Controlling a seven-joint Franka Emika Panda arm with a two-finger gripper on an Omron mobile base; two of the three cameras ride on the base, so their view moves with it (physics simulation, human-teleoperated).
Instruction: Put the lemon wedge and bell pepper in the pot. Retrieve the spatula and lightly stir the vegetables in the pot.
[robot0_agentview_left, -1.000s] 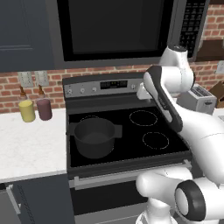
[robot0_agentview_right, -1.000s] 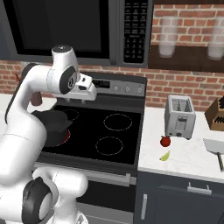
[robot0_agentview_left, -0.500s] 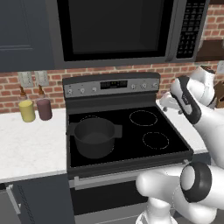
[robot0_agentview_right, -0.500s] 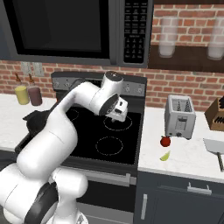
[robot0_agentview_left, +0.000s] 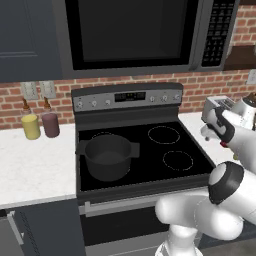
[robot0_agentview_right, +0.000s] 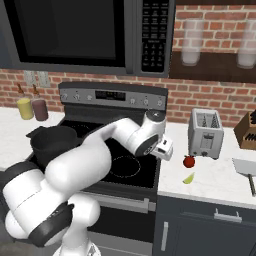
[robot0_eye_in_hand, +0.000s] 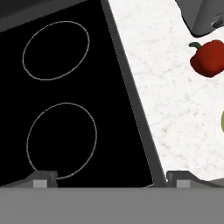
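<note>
Matt dark metal pot (robot0_agentview_left: 108, 156), glossy black glass stovetop (robot0_agentview_left: 150, 150), speckled pale stone counter (robot0_eye_in_hand: 175, 100), shiny red pepper (robot0_eye_in_hand: 208, 58), brushed metal toaster (robot0_agentview_right: 205, 133)

Lemon wedge (robot0_eye_in_hand: 222, 122) cropped at frame edge

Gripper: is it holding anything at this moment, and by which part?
Nothing is held. The gripper is open above the stove's edge; the bell pepper lies on the counter.

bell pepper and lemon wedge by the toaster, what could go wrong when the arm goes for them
The small red bell pepper sits right in front of the silver toaster, so the open gripper might bump the toaster on approach. The tiny yellow-green lemon wedge lies close beside the pepper; grasping one could nudge the other. The dark grey pot is across the stove, a long carry.
</note>
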